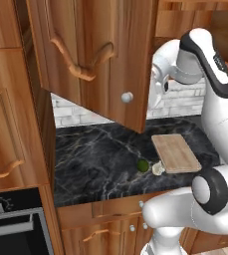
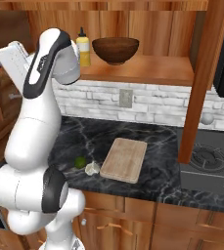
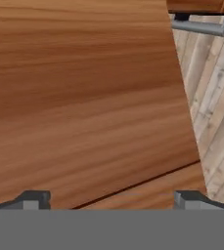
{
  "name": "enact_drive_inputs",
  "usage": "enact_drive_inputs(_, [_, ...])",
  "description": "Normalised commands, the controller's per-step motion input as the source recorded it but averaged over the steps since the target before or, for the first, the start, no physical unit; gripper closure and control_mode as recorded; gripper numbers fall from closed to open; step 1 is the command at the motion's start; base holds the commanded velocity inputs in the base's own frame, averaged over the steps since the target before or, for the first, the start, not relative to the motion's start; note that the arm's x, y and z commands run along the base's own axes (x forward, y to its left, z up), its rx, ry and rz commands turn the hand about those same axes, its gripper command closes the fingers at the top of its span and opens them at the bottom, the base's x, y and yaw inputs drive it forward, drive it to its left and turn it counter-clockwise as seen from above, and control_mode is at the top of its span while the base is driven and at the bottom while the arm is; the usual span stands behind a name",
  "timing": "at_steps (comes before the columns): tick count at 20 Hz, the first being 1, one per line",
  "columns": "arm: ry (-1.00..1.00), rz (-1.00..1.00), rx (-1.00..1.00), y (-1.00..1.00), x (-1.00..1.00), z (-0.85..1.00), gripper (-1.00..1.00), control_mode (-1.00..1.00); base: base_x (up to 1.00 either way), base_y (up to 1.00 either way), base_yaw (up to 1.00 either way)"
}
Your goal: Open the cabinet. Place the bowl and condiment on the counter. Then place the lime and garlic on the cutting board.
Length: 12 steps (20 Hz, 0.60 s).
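On the counter (image 2: pixel 162 180), the cutting board (image 2: pixel 124 159) lies lengthwise toward the wall; the hand (image 3: pixel 111 200) is spread

We see a kitchen fitted in warm reddish-brown wood. A dark marble counter (image 1: pixel 100 154) with pale veins runs along a wall of whitish brick tiles (image 2: pixel 152 105), where a small grey outlet plate (image 2: pixel 126 98) sits. Below the counter we find wooden drawers (image 2: pixel 133 224) with curved handles. To the left stands a tall wooden unit (image 1: pixel 11 114), with a black oven (image 1: pixel 13 224) under it. At the right lies a dark stove top (image 2: pixel 211 161) with a burner. The light is soft and even.
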Motion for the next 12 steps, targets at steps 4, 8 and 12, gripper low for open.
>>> enact_drive_inputs(4, [0.0, 0.02, -0.01, 1.0, -0.08, 0.01, -1.0, -1.0, 0.0, 0.0, 0.0])
enact_drive_inputs(8, [0.0, -0.02, 0.0, 1.0, -0.01, 0.02, -1.0, -1.0, 0.0, 0.0, 0.0])
enact_drive_inputs(12, [-0.01, -0.11, -0.02, 0.93, 0.0, -0.04, -1.0, -1.0, 0.0, 0.0, 0.0])
